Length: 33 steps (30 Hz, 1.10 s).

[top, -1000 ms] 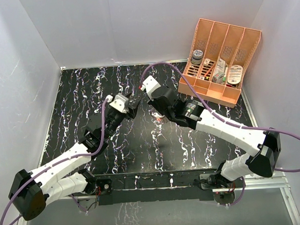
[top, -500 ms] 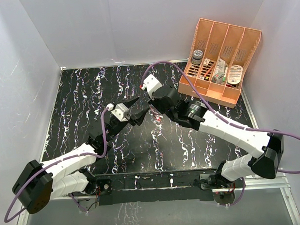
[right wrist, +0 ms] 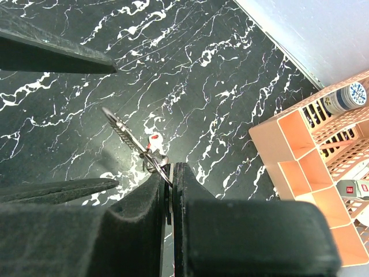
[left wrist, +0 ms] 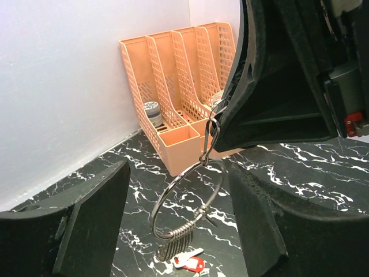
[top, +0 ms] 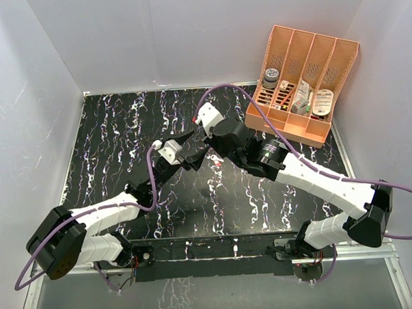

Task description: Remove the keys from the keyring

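Note:
The keyring (left wrist: 187, 199) is a thin wire circle hanging in the air from my right gripper (right wrist: 172, 167), which is shut on a small link at its top. A coil of wire is at the ring's bottom, with a small red piece (left wrist: 193, 264) just below it. In the right wrist view the ring (right wrist: 157, 161) and coil (right wrist: 124, 135) stick out left of my shut fingers. My left gripper (left wrist: 179, 196) is open, one finger (left wrist: 98, 219) on each side of the ring, not touching it. In the top view the left gripper (top: 195, 149) and right gripper (top: 209, 151) meet mid-table.
An orange organiser (top: 303, 116) holding small items stands at the back right corner against the wall; it also shows in the left wrist view (left wrist: 173, 144) and the right wrist view (right wrist: 288, 150). The table top (top: 116, 131) is black marble-patterned.
My left arm has swung right and stretched toward the right gripper, and its open fingers now flank the hanging ring. The right gripper has stayed shut and shifted slightly.

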Each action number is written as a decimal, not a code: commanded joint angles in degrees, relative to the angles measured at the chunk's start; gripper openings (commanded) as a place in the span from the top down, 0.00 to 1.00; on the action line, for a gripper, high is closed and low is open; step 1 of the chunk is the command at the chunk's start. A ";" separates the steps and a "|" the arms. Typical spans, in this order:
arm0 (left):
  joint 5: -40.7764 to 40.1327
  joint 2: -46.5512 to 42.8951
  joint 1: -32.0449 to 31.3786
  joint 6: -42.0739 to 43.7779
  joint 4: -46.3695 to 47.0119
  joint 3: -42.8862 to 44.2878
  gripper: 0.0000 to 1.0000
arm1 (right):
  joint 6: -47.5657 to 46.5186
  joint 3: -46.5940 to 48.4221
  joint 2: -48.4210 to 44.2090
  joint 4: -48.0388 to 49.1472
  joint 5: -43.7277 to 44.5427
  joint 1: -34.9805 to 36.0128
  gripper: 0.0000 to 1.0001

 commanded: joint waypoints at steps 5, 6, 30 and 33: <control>1.23 2.01 0.27 2.15 8.58 2.40 0.32 | -0.06 0.62 -2.74 4.34 -1.58 0.72 1.00; 1.46 2.15 0.27 2.34 8.59 2.52 0.32 | -0.06 0.71 -2.79 4.29 -1.77 0.85 1.00; 13.28 0.82 2.34 0.70 -0.22 4.51 0.42 | -3.56 3.49 -3.48 -1.22 -1.13 3.38 1.00; 17.93 0.93 3.81 -1.42 0.15 4.78 0.45 | -3.90 3.53 -3.62 -1.53 -1.05 3.79 1.00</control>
